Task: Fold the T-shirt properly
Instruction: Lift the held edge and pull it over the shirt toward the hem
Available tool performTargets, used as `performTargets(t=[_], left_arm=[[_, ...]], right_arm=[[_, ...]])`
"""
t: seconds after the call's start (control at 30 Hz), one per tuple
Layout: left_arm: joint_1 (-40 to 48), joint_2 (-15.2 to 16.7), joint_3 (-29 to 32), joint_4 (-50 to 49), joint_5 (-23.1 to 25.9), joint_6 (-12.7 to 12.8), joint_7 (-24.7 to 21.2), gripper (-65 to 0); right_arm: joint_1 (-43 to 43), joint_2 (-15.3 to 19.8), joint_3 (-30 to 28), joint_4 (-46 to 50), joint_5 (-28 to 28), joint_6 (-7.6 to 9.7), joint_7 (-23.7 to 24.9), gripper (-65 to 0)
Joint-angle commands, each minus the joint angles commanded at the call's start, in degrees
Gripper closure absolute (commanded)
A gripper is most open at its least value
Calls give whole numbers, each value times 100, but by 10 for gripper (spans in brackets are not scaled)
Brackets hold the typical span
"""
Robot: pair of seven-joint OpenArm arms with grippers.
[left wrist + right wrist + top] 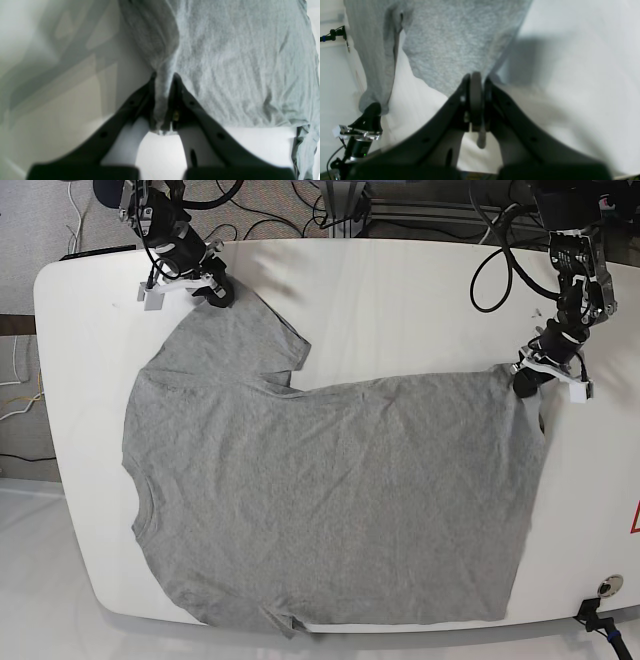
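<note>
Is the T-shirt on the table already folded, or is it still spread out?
Spread out. The T-shirt lies mostly flat in one layer on the table, both sleeves visible; each end effector only pinches an edge.

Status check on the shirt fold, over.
Left claw shut on T-shirt hem corner. Right claw shut on sleeve. Shirt flat on table, unfolded. Nothing in the way.

White rounded table (400, 300), grey T-shirt (330, 500) spread mostly flat, hem on the tabletop

T-shirt (330, 500) | grey | spread flat, wrinkled | two corners pinched
</note>
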Motion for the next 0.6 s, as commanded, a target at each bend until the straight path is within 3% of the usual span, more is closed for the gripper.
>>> performTargets(t=[0.53,0.6], left_arm=[[923,-475,0,501,9,-9,0,0],[1073,-484,-26,527,9,-176,0,0]], right_arm=[[-475,132,18,774,9,0,0,0],[-624,132,18,1029,0,0,0,0]])
